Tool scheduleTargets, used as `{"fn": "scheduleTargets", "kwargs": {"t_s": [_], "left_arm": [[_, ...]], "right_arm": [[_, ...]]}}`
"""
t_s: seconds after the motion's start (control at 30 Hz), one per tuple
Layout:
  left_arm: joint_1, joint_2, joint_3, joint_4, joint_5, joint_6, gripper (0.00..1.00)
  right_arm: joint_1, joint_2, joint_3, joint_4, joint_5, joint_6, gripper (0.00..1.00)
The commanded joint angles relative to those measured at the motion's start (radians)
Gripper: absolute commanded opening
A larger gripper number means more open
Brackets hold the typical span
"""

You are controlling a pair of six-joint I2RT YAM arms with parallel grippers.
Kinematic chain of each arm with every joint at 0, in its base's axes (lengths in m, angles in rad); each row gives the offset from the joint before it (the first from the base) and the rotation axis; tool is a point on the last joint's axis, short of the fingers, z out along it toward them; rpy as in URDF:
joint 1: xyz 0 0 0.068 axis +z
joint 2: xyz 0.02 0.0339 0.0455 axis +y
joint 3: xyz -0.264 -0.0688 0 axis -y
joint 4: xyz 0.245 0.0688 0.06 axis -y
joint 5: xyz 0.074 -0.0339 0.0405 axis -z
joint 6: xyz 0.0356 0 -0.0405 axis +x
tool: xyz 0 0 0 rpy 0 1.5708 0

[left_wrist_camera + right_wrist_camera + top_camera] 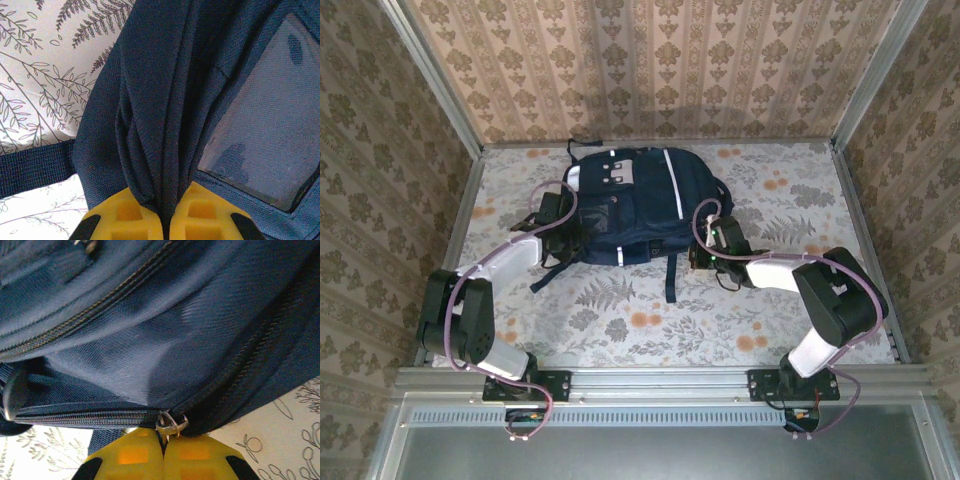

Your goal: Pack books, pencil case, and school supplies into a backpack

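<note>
Backpack (630, 205) lying flat on the table (770, 310), towards the rear and between the two arms. It is a large, rounded bag of navy woven fabric with narrow white stripes (677, 195), grey-white patches (605, 178) at its far end and dark straps (670, 280) trailing towards the near edge. The table is covered in a pale cloth printed with grey ferns and orange blossoms, and beige patterned wallpaper (660, 60) lines the enclosure.

Left wrist view: the fabric shows a coarse, matte weave, gathered into soft vertical folds. A smooth grey panel (270, 120) with a stitched border lies to the right. A flat webbing strap (35, 167) crosses the printed cloth at the left. The left gripper (165, 212) is closed tight on a pinched fold of the backpack's side, its yellow fingers (127, 215) pressed together with only the fabric between them.

Right wrist view: the navy cloth has a slight sheen, and ribbed zip tracks run across it, one high up and one along the lower edge. The right gripper (164, 442) is closed at the bag's lower edge. Its yellow fingertips meet on the small metal zipper pull (171, 424), where the lower track bends
</note>
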Motion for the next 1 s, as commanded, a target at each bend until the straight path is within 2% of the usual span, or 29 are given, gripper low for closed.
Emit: {"fn": "scheduleTargets", "kwargs": {"t_s": [0.0, 0.23, 0.37, 0.47, 0.5, 0.53, 0.57, 0.6, 0.67, 0.73, 0.83, 0.97], "left_arm": [[0.063, 0.007, 0.008, -0.175, -0.222, 0.046, 0.0], [0.063, 0.066, 0.105, -0.189, -0.25, 0.071, 0.0], [0.074, 0.187, 0.269, -0.214, -0.232, 0.162, 0.0], [0.088, 0.269, 0.403, -0.245, -0.239, 0.221, 0.0], [0.098, 0.282, 0.431, -0.248, -0.225, 0.227, 0.05], [0.111, 0.282, 0.446, -0.249, -0.204, 0.226, 0.17], [0.123, 0.276, 0.456, -0.254, -0.18, 0.216, 0.35], [0.129, 0.256, 0.455, -0.262, -0.162, 0.2, 0.48], [0.128, 0.205, 0.426, -0.262, -0.129, 0.174, 0.59], [0.127, 0.141, 0.364, -0.259, -0.086, 0.136, 0.62], [0.119, 0.017, 0.179, -0.193, -0.012, 0.047, 0.62], [0.072, -0.125, -0.082, 0.015, 0.106, -0.067, 0.65]], "right_arm": [[-0.077, -0.025, -0.042, 0.007, 0.053, 0.084, 0.0], [-0.087, -0.043, -0.07, 0.043, 0.04, 0.08, 0.0], [0.009, -0.062, -0.072, 0.005, 0.064, -0.006, 0.0], [0.099, -0.067, -0.082, 0.028, 0.075, -0.006, 0.0], [0.131, -0.066, -0.086, 0.049, 0.076, 0.008, 0.0], [0.155, -0.063, -0.085, 0.065, 0.08, 0.023, 0.0], [0.184, -0.057, -0.078, 0.075, 0.087, 0.043, 0.0], [0.209, -0.049, -0.07, 0.086, 0.098, 0.062, 0.0], [0.246, -0.032, -0.052, 0.114, 0.113, 0.103, 0.0], [0.267, -0.008, -0.037, 0.153, 0.123, 0.145, 0.0], [0.275, 0.021, -0.012, 0.192, 0.13, 0.194, 0.0], [0.287, 0.056, 0.024, 0.229, 0.109, 0.242, 0.0]]}}
